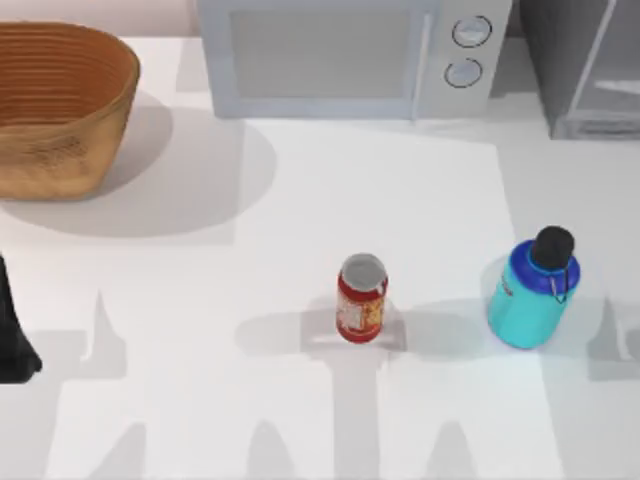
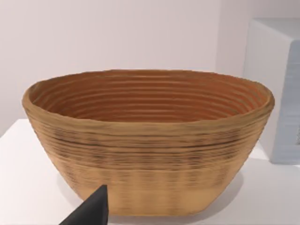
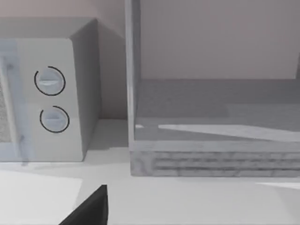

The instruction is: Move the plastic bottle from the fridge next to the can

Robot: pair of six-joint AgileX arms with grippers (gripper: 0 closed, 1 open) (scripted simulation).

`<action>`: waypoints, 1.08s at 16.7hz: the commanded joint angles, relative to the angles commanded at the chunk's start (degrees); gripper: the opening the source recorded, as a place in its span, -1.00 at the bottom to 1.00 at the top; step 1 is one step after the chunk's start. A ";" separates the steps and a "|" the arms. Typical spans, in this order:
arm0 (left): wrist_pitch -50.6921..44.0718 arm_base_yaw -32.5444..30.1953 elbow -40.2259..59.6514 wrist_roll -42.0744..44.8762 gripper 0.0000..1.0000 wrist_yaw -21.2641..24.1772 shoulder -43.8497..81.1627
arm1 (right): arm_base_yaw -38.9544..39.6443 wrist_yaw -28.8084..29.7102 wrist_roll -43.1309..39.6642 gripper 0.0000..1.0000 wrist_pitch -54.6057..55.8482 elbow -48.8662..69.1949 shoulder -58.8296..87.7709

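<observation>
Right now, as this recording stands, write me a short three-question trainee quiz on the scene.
1. True or false: the plastic bottle stands on the table, outside the fridge.
2. What sits at the table's back left? A) microwave B) woven basket C) fridge
3. Fill in: the can stands to the top view's ____ of the bottle, apart from it.

Key: 1 true; 2 B; 3 left.

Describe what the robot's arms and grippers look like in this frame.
Little shows. The left arm is a plain matte black shape at the top view's left edge. Each wrist view catches one dark, pointed finger: left finger, right finger. No cables or markings are visible.
</observation>
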 joint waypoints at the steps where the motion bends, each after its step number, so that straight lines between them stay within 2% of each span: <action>1: 0.00 0.00 0.00 0.00 1.00 0.00 0.00 | -0.09 -0.04 -0.02 1.00 -0.12 0.00 -0.12; 7: 0.00 0.00 0.00 0.00 1.00 0.00 0.00 | 0.03 0.08 0.01 1.00 -0.72 0.52 -0.55; 10: 0.00 0.00 0.00 0.00 1.00 0.00 0.00 | -0.14 0.21 -0.04 1.00 -6.26 3.93 -4.64; 13: 0.00 0.00 0.00 0.00 1.00 0.00 0.00 | -0.17 0.19 -0.04 1.00 -17.15 9.25 -11.12; 18: 0.00 0.00 0.00 0.00 1.00 0.00 0.00 | -0.10 -0.01 -0.04 1.00 -42.48 19.98 -24.29</action>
